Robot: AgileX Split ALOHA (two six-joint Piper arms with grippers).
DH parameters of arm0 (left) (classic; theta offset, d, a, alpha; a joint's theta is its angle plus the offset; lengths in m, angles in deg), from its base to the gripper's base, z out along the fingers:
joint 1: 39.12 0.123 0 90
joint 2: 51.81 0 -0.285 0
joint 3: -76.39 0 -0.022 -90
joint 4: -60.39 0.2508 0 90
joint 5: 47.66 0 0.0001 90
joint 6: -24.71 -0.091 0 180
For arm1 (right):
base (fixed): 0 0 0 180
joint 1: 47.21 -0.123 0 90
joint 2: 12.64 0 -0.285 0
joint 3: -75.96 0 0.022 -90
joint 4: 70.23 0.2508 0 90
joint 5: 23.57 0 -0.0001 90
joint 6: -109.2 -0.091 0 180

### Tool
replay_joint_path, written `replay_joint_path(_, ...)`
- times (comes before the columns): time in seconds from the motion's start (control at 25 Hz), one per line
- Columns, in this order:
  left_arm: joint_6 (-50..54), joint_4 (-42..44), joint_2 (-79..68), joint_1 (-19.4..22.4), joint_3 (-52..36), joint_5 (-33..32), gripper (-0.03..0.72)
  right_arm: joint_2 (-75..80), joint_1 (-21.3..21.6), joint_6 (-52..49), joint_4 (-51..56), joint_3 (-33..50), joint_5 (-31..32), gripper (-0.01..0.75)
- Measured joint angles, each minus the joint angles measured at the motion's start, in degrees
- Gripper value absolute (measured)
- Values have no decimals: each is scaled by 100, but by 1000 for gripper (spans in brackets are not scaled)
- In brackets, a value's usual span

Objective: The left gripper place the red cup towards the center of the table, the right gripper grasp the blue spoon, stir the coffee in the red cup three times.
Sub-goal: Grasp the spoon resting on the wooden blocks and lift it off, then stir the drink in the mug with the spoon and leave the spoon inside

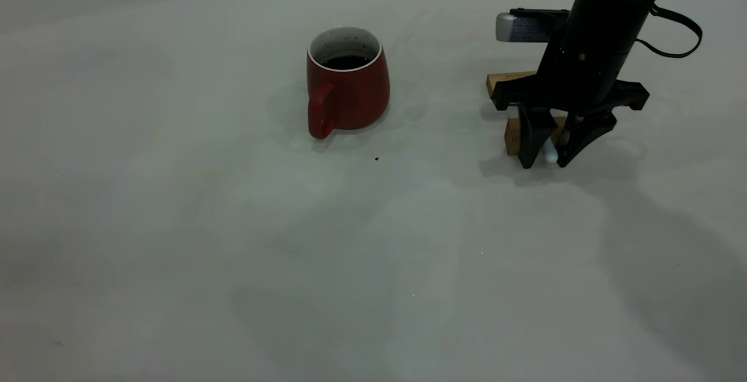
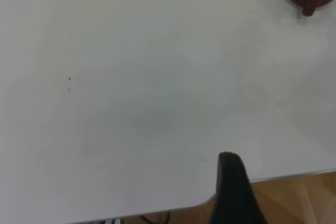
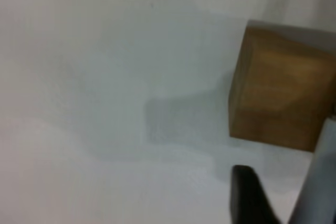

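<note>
I cannot tell my left hand's [image 2: 231,192] state. The red cup [image 1: 348,81] sits at twelve o'clock on the table [image 1: 175,224]. At two o'clock, my right hand [image 1: 547,157] pinches the blue spoon [image 1: 549,151]: light, slim, probably slippery, so I hold mid-handle.

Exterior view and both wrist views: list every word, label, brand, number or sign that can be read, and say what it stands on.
No text can be read in any view.
A label with dark print sits on the grey part behind the right gripper; too small and blurred to read.
The red cup, the wooden blocks and the table bear no lettering.
</note>
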Motion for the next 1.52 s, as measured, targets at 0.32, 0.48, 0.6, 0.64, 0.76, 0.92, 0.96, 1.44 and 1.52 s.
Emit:
replay_joint_path(0.32, -6, 2, 0, 0, 0, 0, 551, -135, 0, -25, -37, -6, 328, 134)
replay_joint_path(0.48, -6, 2, 0, 0, 0, 0, 551, -634, 0, -35, 43, -6, 1090, 134)
replay_joint_path(0.6, -6, 2, 0, 0, 0, 0, 551, -1106, 0, 67, 734, -6, 1565, 134)
replay_joint_path(0.64, -6, 2, 0, 0, 0, 0, 551, -1236, 0, 174, 1173, -6, 1621, 134)
replay_joint_path(0.76, -6, 2, 0, 0, 0, 0, 551, -1361, 0, 685, 2793, -6, 1701, 134)
replay_joint_path(0.92, -6, 2, 0, 0, 0, 0, 551, -1172, -59, 1236, 4792, -6, 2002, 134)
replay_joint_path(0.96, -6, 2, 0, 0, 0, 0, 551, -1088, -93, 1288, 5140, -6, 2111, 134)
replay_joint_path(1.44, -6, 2, 0, 0, 0, 0, 551, -665, -284, -471, 8328, -6, 2909, 134)
replay_joint_path(1.52, -6, 2, 0, 0, 0, 0, 551, -665, -288, -1354, 8385, -6, 2914, 134)
